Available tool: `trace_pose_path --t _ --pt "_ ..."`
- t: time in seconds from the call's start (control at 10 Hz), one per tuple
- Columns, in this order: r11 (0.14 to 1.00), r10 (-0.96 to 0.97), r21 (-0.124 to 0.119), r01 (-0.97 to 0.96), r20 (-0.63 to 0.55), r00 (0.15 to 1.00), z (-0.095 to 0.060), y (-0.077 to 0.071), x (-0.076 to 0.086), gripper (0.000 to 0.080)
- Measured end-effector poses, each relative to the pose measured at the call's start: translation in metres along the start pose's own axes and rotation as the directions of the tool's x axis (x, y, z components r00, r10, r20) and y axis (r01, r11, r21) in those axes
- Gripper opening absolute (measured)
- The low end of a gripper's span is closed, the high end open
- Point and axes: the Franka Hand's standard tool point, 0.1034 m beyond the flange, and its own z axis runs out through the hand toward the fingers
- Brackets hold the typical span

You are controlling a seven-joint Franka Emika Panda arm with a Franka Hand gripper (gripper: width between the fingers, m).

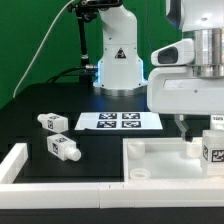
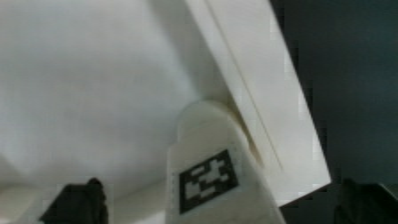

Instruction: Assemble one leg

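A white leg (image 1: 213, 150) with a black-and-white tag stands upright at the corner of the large white panel (image 1: 160, 170), on the exterior view's right. My gripper (image 1: 200, 132) hangs just over it. In the wrist view the leg (image 2: 214, 150) stands between my two dark fingertips (image 2: 75, 203), with a gap on each side, so the gripper (image 2: 217, 205) is open around it. The panel's rim (image 2: 240, 70) runs beside the leg. Two more legs lie on the black table at the exterior view's left, one farther back (image 1: 50, 121) and one nearer (image 1: 62, 148).
The marker board (image 1: 120, 121) lies flat in the middle of the table. The robot's white base (image 1: 118, 60) stands behind it. A white L-shaped fence (image 1: 15, 165) borders the table's front left.
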Motion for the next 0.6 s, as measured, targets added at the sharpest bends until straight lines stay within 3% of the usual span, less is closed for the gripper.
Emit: trace_pose_path --t 0.1,0.3,0.4,0.5,0.6 --pt "0.999 0.040 0.004 -0.040 0.000 0.999 0.0003 -0.0006 -0.0002 0.0649" --pt "0.998 0.069 0.004 -0.069 0.000 0.998 0.0003 -0.0005 -0.0002 0.0387" --pt "0.995 0.105 0.004 -0.105 0.000 0.995 0.0003 -0.0005 -0.0002 0.0387" --pt "0.985 0.170 0.003 -0.170 0.003 0.985 0.0006 -0.0003 -0.0010 0.0285" --pt "0.968 0.251 0.003 -0.251 0.004 0.968 0.0006 -0.0007 -0.0013 0.0285"
